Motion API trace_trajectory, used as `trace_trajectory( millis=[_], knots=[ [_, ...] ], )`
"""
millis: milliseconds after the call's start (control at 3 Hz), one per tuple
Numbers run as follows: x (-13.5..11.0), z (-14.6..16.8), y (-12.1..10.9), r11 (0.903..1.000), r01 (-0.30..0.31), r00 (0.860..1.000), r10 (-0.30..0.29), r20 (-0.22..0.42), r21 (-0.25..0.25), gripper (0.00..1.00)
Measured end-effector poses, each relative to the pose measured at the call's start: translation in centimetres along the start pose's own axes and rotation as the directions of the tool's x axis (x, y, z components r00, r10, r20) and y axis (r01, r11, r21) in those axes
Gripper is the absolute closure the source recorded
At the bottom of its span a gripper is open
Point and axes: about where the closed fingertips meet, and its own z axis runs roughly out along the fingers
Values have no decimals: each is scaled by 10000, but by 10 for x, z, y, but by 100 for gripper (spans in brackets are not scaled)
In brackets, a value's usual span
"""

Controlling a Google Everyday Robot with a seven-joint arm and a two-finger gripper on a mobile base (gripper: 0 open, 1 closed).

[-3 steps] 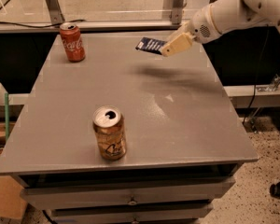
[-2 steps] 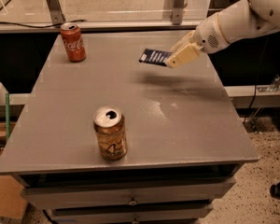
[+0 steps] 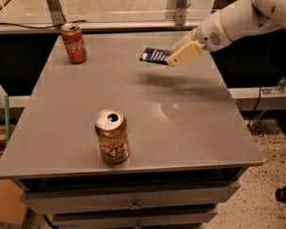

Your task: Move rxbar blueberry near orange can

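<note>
Gripper (image 3: 174, 60) is upper centre-right of the frame, above the far part of the grey table (image 3: 181, 123). Its cream fingers (image 3: 186, 53) are pinching the right end of the rxbar blueberry (image 3: 155, 55).

The bar is off the surface, roughly flat, with a slight tilt down to the right. Its dark navy face with white print is turned up toward the camera, and its free end points to frame left. The shadow (image 3: 181, 82) of bar and gripper lies on the tabletop just below them, toward the right.

The white arm (image 3: 233, 20) comes in from the upper right corner, sloping down and left to the gripper.

The orange can (image 3: 112, 136) stands upright at lower centre-left, near the front edge of the table. It has a silver top with the opening visible and dark script on the tan side facing the camera. It is well apart from the bar, with bare tabletop between them.

The red Coca-Cola can (image 3: 74, 43) stands upright at upper left, near the far left corner of the table. It is apart from both the bar and the orange can.

Under the front edge of the table are grey drawer fronts (image 3: 133, 199), each with a small centre knob. A cardboard box (image 3: 7, 204) sits on the floor at lower left, partly cut off by the frame. Speckled floor (image 3: 276, 147) shows at lower right.
</note>
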Motion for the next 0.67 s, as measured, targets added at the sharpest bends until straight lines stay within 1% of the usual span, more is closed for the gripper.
trace_trajectory(
  millis=[333, 667],
  knots=[
    [-1, -5, 18, 9985, 265, 9996, -261, 98, -473, 100],
    [20, -7, 54, 9942, 311, 9995, -309, 27, -1033, 100]
  ],
)
